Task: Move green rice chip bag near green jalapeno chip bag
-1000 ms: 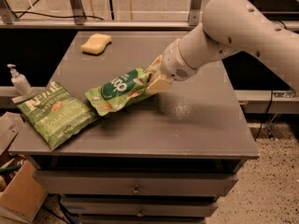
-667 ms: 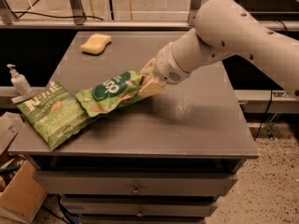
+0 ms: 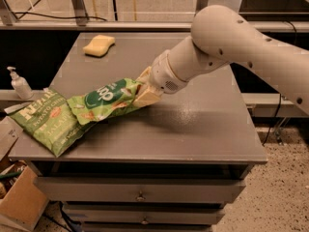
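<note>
**As your gripper [image 3: 143, 92] lets go of it, the puffy, glossy light-green rice chip bag [image 3: 104, 100] lies left of centre**

Your cream fingers [image 3: 145, 99] are opening at the bag's right end over the grey desk [image 3: 203, 124]. Its left end overlaps the flat, matte green jalapeno chip bag [image 3: 46, 125] at the front-left corner. A yellow sponge [image 3: 99, 45] lies well apart, at the back.

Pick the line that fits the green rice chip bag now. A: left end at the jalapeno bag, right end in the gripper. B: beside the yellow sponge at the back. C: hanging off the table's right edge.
A: the green rice chip bag meets the green jalapeno chip bag with its left end, and the gripper is opening at its right end.
</note>
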Motion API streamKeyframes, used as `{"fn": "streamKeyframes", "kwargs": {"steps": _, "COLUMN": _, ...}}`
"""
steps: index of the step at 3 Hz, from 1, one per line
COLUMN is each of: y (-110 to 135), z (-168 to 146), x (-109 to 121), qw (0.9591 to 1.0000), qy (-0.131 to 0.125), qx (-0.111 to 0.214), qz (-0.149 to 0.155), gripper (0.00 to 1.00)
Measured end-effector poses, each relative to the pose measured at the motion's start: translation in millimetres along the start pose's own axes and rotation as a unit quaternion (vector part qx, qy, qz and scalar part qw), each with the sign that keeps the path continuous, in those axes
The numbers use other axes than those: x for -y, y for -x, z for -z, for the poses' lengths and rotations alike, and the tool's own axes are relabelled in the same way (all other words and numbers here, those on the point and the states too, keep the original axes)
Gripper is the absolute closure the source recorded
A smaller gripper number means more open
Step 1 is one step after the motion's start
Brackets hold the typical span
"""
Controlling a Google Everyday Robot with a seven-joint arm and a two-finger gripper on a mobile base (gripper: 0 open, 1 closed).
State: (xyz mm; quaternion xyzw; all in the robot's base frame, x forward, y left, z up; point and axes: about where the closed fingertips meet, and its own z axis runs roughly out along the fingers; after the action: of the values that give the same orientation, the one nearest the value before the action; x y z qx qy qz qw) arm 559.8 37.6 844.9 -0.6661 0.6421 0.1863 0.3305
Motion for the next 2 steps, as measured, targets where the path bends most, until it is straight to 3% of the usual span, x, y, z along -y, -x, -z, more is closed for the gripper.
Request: {"fn": "streamKeyframes", "kwargs": {"steps": 2, "y": 3.5, "z": -6.2, "x": -5.2, "qw": 1.0, "qy": 0.003, "qx": 0.001, "qz": 0.009, "gripper": 0.12}}
